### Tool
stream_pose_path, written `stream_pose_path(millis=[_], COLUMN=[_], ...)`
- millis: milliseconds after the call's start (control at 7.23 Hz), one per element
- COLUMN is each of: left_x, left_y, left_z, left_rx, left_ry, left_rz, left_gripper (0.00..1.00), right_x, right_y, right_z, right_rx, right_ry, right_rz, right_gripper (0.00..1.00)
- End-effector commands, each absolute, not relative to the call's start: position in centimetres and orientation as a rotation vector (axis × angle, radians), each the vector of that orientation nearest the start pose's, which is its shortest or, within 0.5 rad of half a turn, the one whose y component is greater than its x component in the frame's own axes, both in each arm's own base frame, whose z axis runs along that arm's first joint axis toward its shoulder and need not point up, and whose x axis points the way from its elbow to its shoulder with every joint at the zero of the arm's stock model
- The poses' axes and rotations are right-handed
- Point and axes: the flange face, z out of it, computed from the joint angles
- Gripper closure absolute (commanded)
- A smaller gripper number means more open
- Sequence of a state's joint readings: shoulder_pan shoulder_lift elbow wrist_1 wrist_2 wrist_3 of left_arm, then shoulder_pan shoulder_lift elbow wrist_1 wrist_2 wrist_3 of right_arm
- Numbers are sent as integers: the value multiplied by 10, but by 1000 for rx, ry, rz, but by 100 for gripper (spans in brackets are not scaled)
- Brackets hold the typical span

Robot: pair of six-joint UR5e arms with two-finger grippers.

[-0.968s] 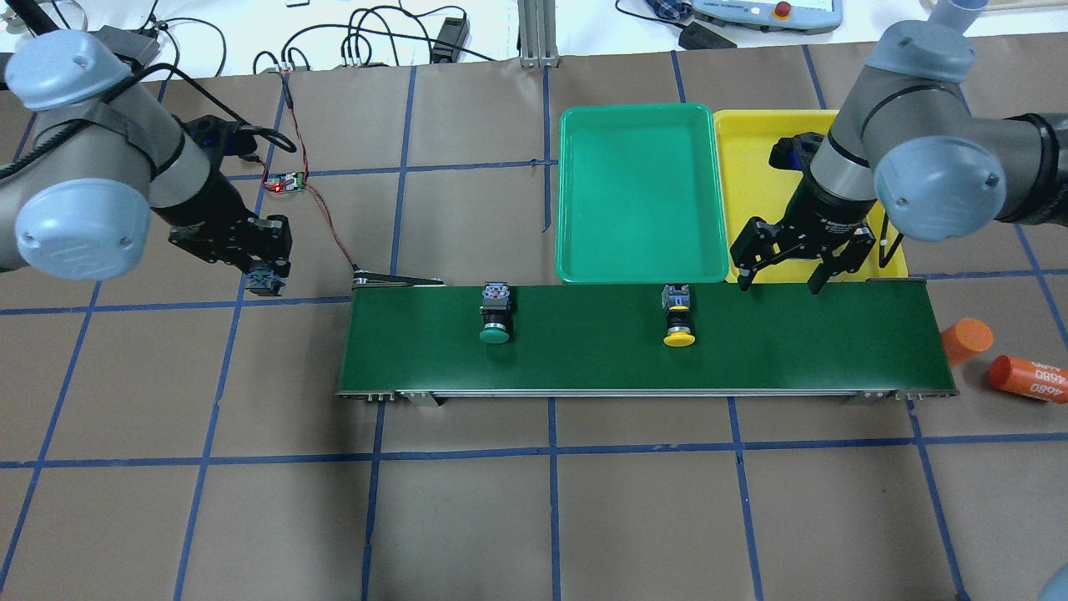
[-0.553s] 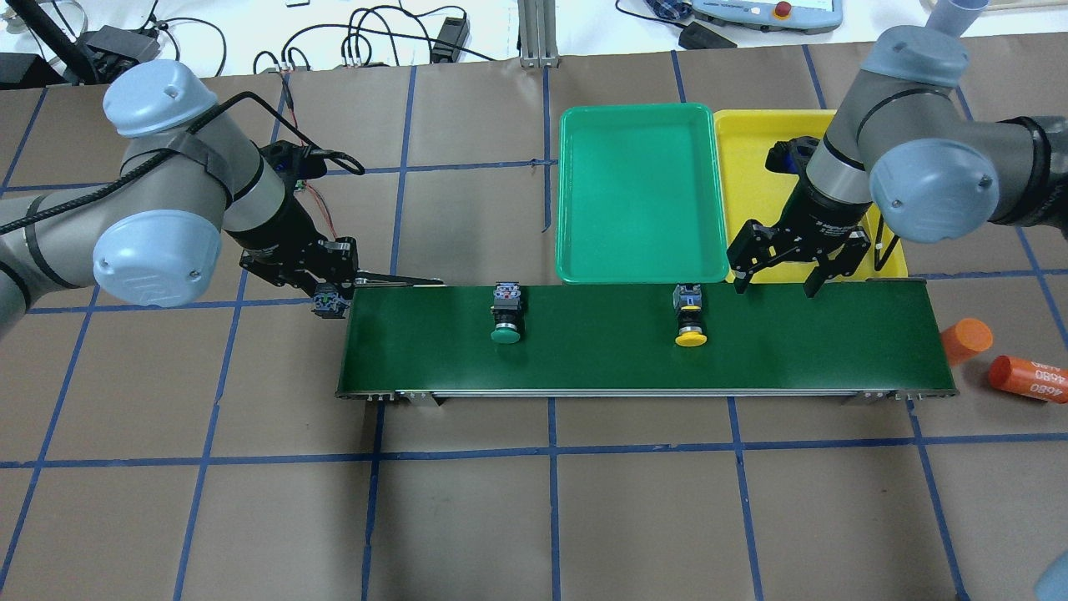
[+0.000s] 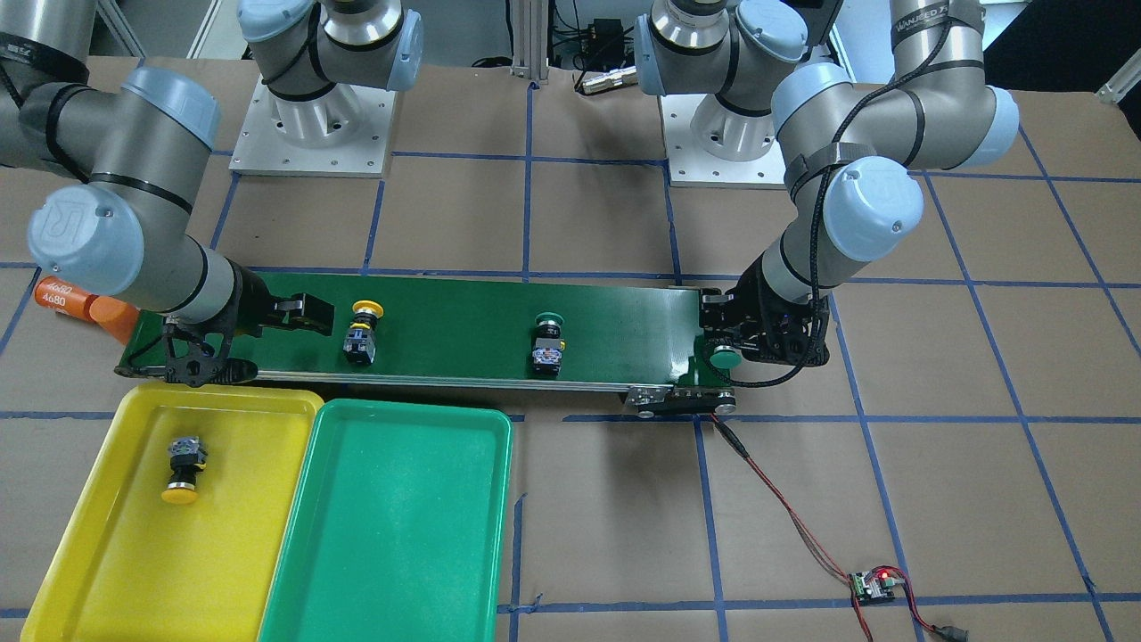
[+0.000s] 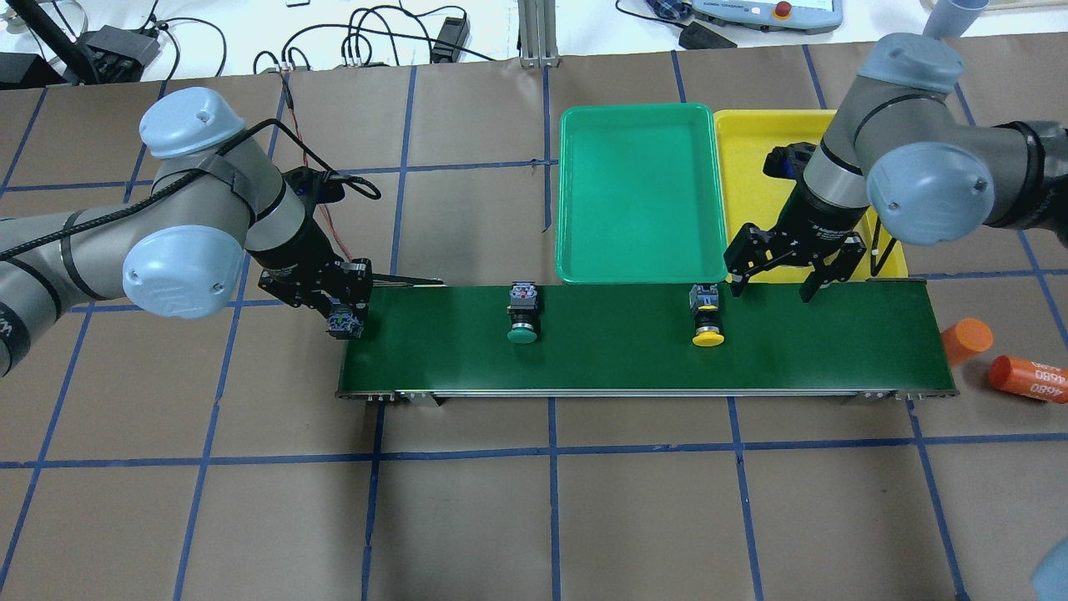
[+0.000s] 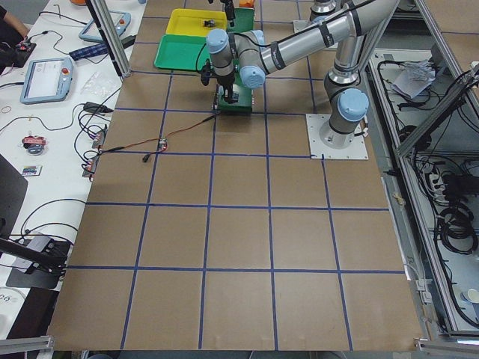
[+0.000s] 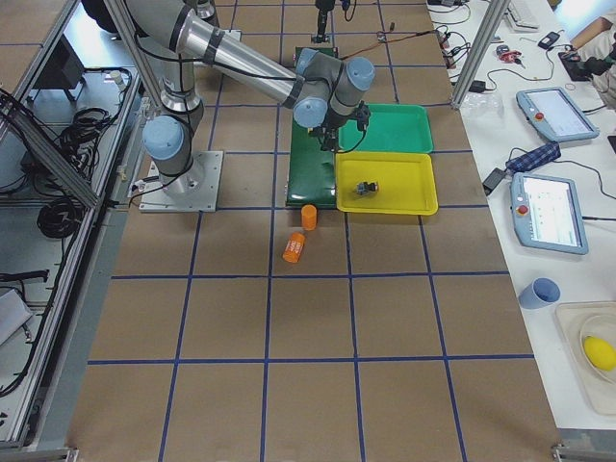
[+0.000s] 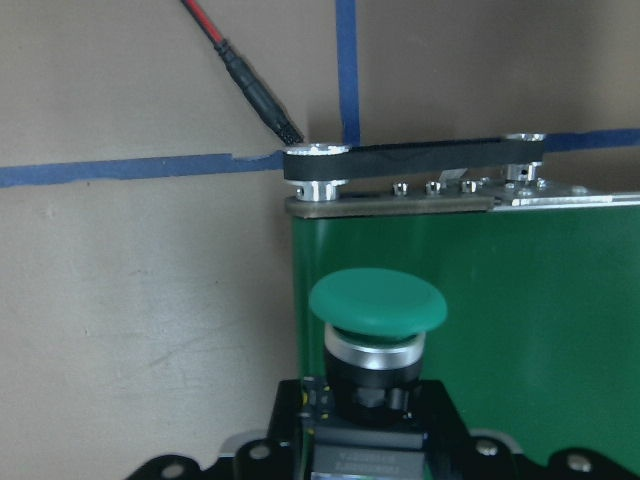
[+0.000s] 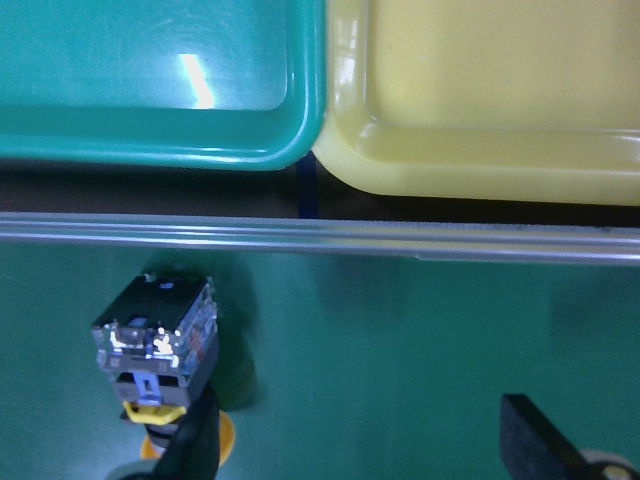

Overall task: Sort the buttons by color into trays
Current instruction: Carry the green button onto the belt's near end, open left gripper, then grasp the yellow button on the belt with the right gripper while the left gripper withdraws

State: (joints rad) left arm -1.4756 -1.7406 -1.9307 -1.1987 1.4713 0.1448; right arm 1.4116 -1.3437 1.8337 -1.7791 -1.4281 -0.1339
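The left gripper, clamping a green-capped black push-button, has swung across the bench to the long dark-green conveyor belt's left end. The belt's loose green button and yellow button have ridden farther from that end.

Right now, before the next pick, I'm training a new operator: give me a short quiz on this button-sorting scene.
1. True or false: the green tray holds a button.
2. How many buttons lie free on the conveyor belt, held by no gripper?
3. The left gripper holds: A) a yellow-capped button, B) a green-capped button, C) nothing.
Key: 1 false; 2 two; 3 B.
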Motion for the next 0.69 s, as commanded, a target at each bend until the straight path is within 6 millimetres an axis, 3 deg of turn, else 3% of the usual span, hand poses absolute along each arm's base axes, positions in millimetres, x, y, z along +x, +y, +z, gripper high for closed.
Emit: stream_pose_path(millis=[0,415,553], left_x=[-97,-104,-105], left_y=[-510,-517,-516], left_z=[261,254,253], left_rx=[23,8,1], left_ry=[3270,3302,3302], left_rz=[221,193,196], left_gripper=[100,96,43], right_x=[68,69,68], right_y=[-528,-525,-526], right_z=[269,264,263], right_rx=[103,88,83], right_ry=[2906,2908,2911], right_rz=[377,398,399], right_gripper=[0,0,0])
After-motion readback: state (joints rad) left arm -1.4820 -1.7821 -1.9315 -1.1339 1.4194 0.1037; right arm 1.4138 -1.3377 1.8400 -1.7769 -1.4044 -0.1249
